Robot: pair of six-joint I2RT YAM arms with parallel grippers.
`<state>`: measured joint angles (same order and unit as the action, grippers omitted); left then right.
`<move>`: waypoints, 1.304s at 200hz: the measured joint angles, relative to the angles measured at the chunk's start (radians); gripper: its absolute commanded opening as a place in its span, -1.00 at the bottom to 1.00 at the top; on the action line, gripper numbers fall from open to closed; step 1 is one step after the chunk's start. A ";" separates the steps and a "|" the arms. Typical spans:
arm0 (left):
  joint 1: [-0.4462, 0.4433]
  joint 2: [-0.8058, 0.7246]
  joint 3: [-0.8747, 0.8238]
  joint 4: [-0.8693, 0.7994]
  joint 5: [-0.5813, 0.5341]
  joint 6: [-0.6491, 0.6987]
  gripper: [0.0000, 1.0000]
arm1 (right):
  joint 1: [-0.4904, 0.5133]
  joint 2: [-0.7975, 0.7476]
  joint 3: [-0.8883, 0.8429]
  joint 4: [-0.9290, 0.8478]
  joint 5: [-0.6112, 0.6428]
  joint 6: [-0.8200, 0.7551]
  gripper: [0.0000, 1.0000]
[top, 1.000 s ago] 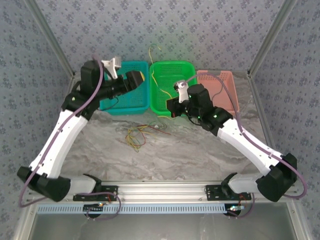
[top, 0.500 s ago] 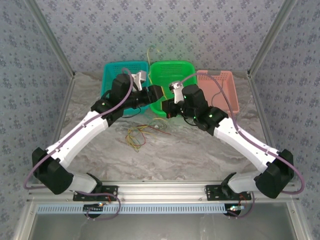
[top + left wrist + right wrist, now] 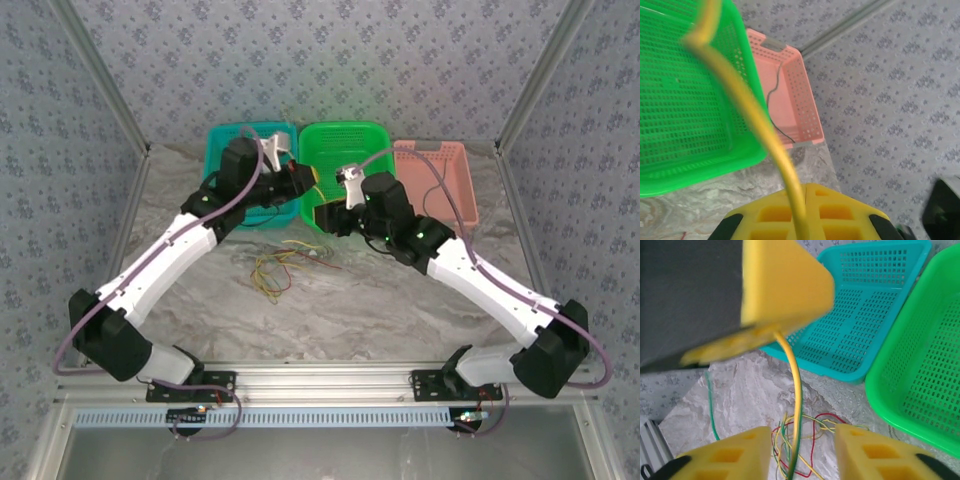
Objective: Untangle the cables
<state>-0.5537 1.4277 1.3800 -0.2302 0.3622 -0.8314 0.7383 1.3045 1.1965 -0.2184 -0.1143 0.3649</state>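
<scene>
Yellow cable (image 3: 747, 102): clamped in left fingers (image 3: 777, 215), shut tight on it, by green basket (image 3: 685, 125). The same cable runs down btwn right fingers (image 3: 740, 455), which stand apart w/o touching it.
Other cables (image 3: 275, 270): loose tangle on table (image 3: 400, 300), in front of baskets, apart from both fingers.
Thin black cable (image 3: 769, 97): in pink basket (image 3: 800, 100).

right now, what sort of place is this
Probably a robot test booth: two robot arms mounted at a marble-look table, patterned fabric walls, coloured baskets and loose cables.
</scene>
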 measured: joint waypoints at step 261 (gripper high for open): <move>0.421 0.682 0.281 0.030 0.342 0.307 -1.00 | 0.029 -0.346 -0.216 -0.037 0.186 -0.002 0.03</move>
<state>-0.1329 2.1098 1.6611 -0.2001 0.7040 -0.5247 0.7673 0.9581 0.9802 -0.2558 0.0719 0.3630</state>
